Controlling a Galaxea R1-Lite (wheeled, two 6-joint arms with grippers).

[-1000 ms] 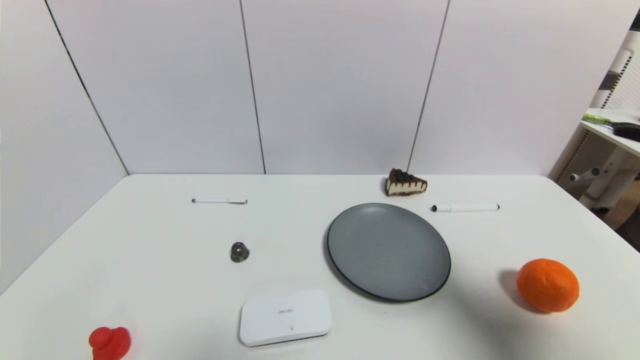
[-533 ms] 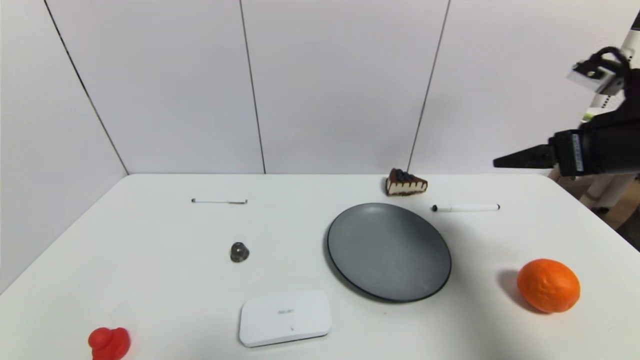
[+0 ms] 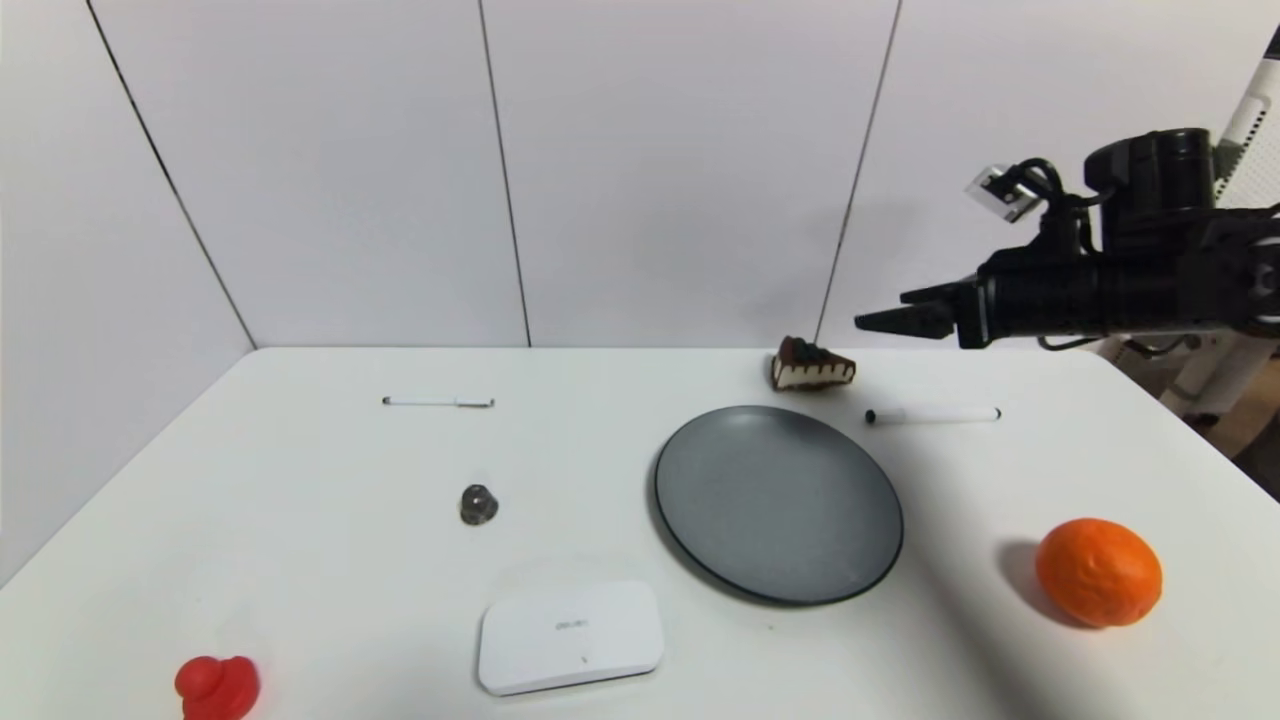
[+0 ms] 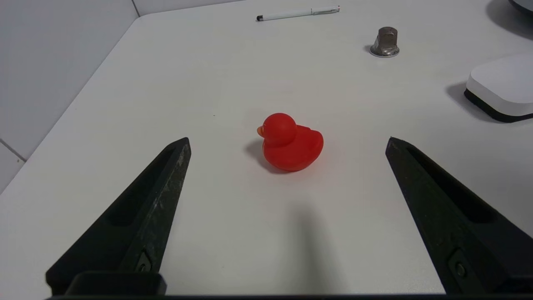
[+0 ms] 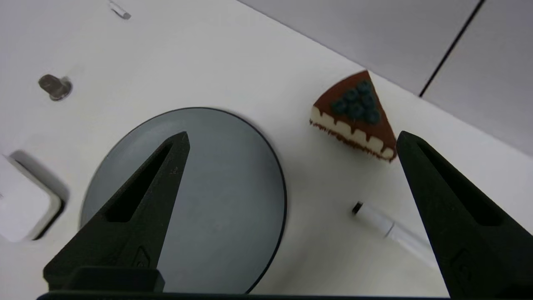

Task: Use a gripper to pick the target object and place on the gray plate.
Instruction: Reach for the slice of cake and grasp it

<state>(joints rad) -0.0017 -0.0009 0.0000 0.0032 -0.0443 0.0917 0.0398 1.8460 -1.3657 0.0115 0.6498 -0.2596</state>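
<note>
1. While the right gripper (image 3: 885, 321) hangs in the air above the far right of the surface (image 3: 330, 560), its jaws stand wide and hold nothing; the cake slice (image 3: 811, 366) sits on the surface near the back wall, just beyond the far rim of the gray plate (image 3: 778, 503) and apart from it.
2. Seen from the right wrist, the cake slice (image 5: 356, 117) lies off toward one finger, not centred between them, so a straight descent would likely land a tip on the blueberries or knock the wedge aside.
3. The slice is a wedge with slanted sides; closing across those could squeeze it out of the grip.
4. A white pen (image 3: 932, 415) lies near the slice on the right, and a low sideways approach could sweep it along.
5. The wall close behind leaves little room, so overshooting risks a bump.
6. The left gripper (image 4: 287, 143), jaws wide, is parked short of the red duck (image 4: 290, 143) and takes no part.
</note>
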